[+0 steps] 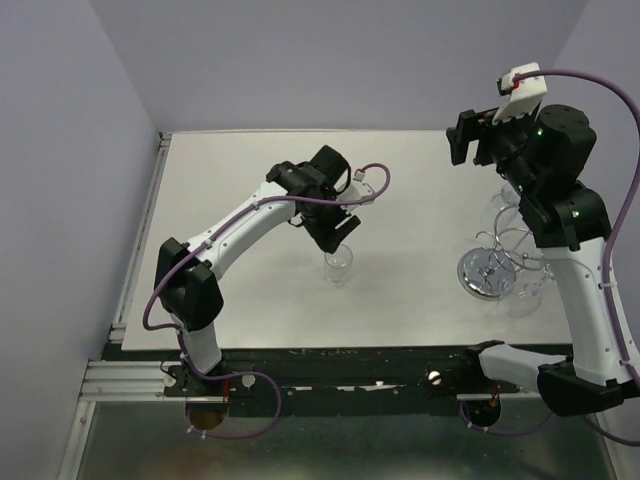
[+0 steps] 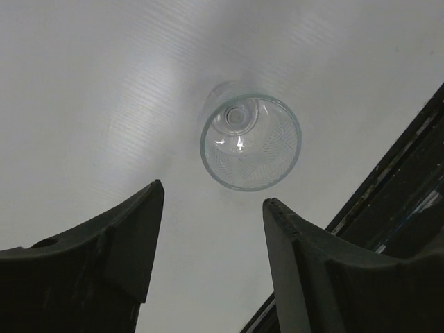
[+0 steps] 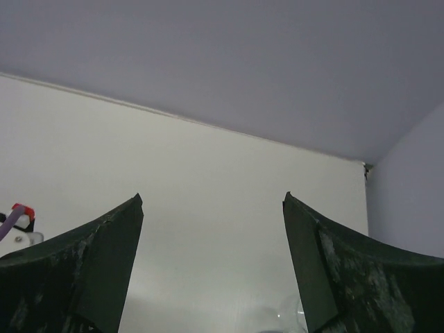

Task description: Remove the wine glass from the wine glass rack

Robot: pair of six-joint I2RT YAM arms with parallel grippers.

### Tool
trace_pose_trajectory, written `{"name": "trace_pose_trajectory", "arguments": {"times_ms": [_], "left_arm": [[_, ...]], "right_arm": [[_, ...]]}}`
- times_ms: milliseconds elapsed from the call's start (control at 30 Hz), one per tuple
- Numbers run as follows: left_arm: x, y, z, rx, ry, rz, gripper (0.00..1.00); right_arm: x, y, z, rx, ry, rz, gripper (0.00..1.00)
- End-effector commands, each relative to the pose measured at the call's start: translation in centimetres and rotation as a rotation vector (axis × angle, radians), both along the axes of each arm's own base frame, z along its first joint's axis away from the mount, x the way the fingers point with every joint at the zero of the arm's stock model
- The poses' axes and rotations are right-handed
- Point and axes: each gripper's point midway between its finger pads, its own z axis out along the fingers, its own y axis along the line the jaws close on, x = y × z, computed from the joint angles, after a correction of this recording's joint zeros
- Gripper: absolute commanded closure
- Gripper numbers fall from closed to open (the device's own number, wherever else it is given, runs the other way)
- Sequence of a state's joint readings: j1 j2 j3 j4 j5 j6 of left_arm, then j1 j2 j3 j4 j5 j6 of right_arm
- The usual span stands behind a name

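Observation:
A clear wine glass stands upright on the white table, away from the rack. In the left wrist view I look down into its bowl. My left gripper hovers just above and beside it, open and empty, not touching it. The chrome wine glass rack with its mirrored disc base stands at the right, partly hidden by my right arm. Other clear glasses hang on it. My right gripper is raised high behind the rack, open and empty.
The black table frame runs along the near edge, close to the standing glass. The white table is bounded by purple walls at the back and sides. A bit of a glass bowl shows at the bottom of the right wrist view.

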State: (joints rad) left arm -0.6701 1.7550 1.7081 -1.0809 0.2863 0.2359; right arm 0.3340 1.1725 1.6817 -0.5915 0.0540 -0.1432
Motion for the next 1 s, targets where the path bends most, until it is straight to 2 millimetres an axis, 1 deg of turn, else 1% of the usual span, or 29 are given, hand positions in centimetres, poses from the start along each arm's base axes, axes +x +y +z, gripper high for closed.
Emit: {"name": "trace_pose_trajectory", "arguments": {"times_ms": [0, 33, 67, 133, 233, 333, 433, 467, 633, 733, 800, 867, 933, 967], "left_arm": [[2.6, -0.2, -1.0, 0.13, -0.112, 0.03, 0.32], [2.9, -0.5, -1.0, 0.124, -0.108, 0.028, 0.33], [2.6, -1.1, -1.1, 0.107, -0.091, 0.005, 0.35], [2.2, -1.5, -1.7, 0.105, -0.067, -0.017, 0.41], [1.6, -1.8, -2.9, 0.111, -0.026, -0.04, 0.46], [1.3, -1.9, -4.2, 0.121, -0.005, -0.046, 0.51], [1.3, -2.2, -4.9, 0.12, 0.005, -0.052, 0.53], [1.3, -2.2, -5.1, 0.12, 0.007, -0.053, 0.54], [1.3, -2.7, -5.8, 0.115, 0.023, -0.059, 0.64], [1.4, -2.9, -6.2, 0.114, 0.024, -0.056, 0.67], [1.6, -3.0, -6.3, 0.112, 0.024, -0.057, 0.74], [1.7, -3.2, -6.4, 0.112, 0.026, -0.059, 0.79], [1.8, -3.2, -6.4, 0.112, 0.026, -0.061, 0.94], [2.1, -3.1, -6.3, 0.118, 0.019, -0.052, 1.0]], "right_arm": [[0.8, -2.7, -1.4, 0.06, 0.046, -0.081, 0.11], [0.7, -3.1, -1.6, 0.061, 0.047, -0.089, 0.11], [0.5, -3.4, -1.7, 0.062, 0.049, -0.094, 0.11], [0.4, -4.0, -2.1, 0.066, 0.052, -0.108, 0.11], [0.3, -4.8, -2.6, 0.07, 0.059, -0.132, 0.11], [0.3, -5.5, -2.3, 0.077, 0.05, -0.153, 0.11], [0.3, -6.0, -2.3, 0.083, 0.049, -0.169, 0.11], [0.3, -5.6, -2.4, 0.087, 0.054, -0.145, 0.11], [0.3, -5.8, -2.5, 0.099, 0.063, -0.147, 0.11], [0.3, -5.8, -2.6, 0.104, 0.066, -0.144, 0.11], [0.3, -5.9, -2.7, 0.103, 0.068, -0.146, 0.11], [0.3, -5.9, -2.9, 0.105, 0.072, -0.145, 0.12], [0.3, -6.0, -2.9, 0.105, 0.072, -0.149, 0.12], [0.3, -6.1, -3.1, 0.105, 0.076, -0.151, 0.11]]}}
